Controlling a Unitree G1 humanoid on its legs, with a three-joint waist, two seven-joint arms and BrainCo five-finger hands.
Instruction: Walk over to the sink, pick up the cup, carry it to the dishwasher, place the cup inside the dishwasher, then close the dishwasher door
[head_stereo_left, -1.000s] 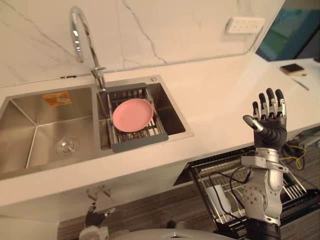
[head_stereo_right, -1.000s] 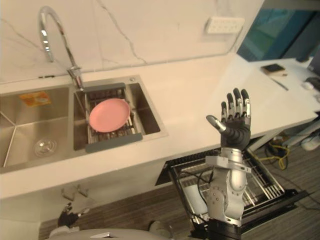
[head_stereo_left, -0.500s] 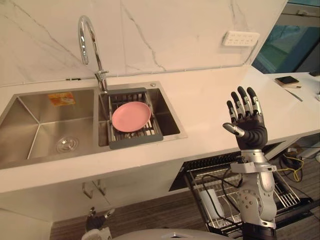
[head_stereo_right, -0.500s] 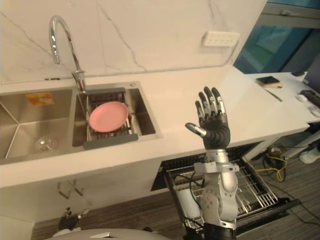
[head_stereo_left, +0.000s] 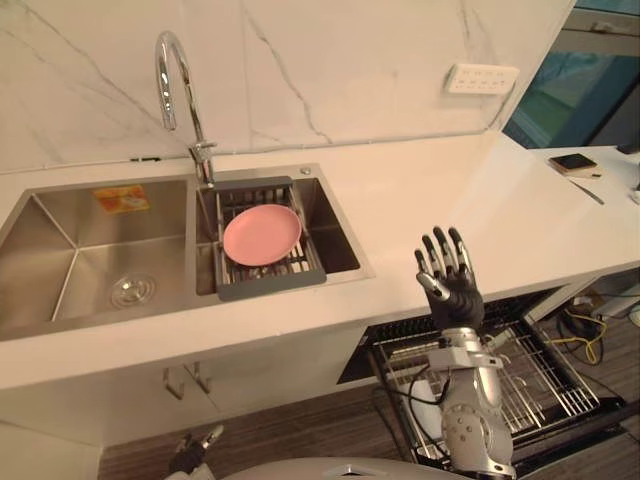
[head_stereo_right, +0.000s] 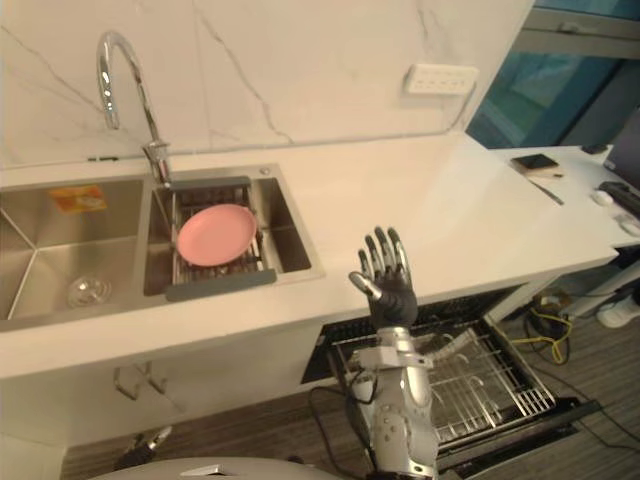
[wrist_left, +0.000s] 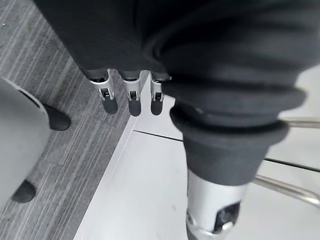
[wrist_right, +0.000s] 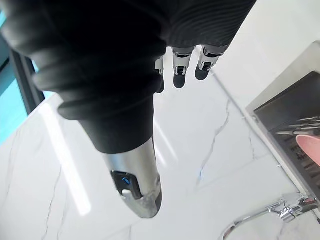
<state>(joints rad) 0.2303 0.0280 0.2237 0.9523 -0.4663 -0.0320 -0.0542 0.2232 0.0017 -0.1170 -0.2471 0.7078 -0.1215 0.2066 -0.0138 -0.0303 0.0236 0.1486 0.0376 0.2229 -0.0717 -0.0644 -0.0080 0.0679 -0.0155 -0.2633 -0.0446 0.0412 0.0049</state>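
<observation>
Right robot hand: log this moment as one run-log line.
right robot hand: open, raised, empty | left robot hand: open, low | sink: pink plate on drain rack | dishwasher rack: pulled out

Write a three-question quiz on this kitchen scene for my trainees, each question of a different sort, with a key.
1. True or false: the pink plate lies on the drainer rack in the right basin of the sink.
2. Pick one. The right hand is:
A) shut on a cup
B) open, raised and holding nothing
C) resting on the faucet
3. Fill in the gap: the dishwasher below the counter stands ___, with its wire rack pulled out.

Key: 1 true; 2 B; 3 open.
</observation>
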